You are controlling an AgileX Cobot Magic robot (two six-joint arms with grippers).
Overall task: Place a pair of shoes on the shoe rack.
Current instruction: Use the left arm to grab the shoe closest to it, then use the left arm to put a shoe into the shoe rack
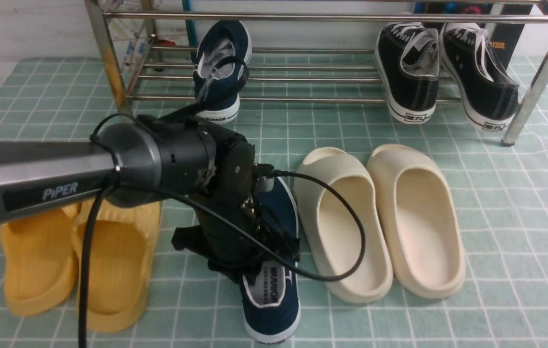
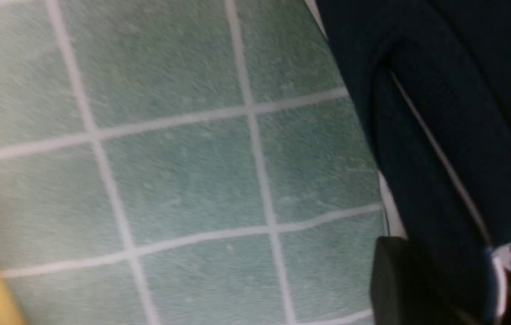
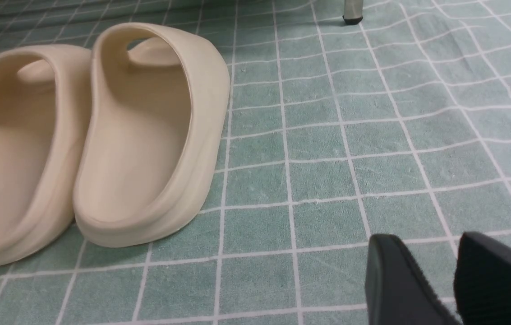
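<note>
Navy canvas, white sole: one slip-on (image 1: 219,67) of the pair already sits on the chrome shoe rack (image 1: 303,99), lower shelf, left end. It is tilted, with the heel low at the front bar and the toe up. Its mate (image 1: 274,295) is not yet there. It lies flat on the green check mat (image 1: 520,217) btwn the yellow slides (image 1: 85,261) and the cream slides (image 1: 380,222), "WARRIOR" insole showing.

Task approx. half done; lifting and shelving shoe no. 2 is what's left.

Left gripper (image 1: 249,263) is down on that shoe. The left wrist view shows one finger (image 2: 399,280) outside the navy side wall and sthg dark inside, so the jaws seem to straddle the collar; whether they are clamped, can't tell. Right gripper (image 3: 422,253) hangs low over bare mat near the cream slides, fingers a little apart, holding nothing. Black lace-up sneakers (image 1: 448,72) fill the shelf's right end.
</note>
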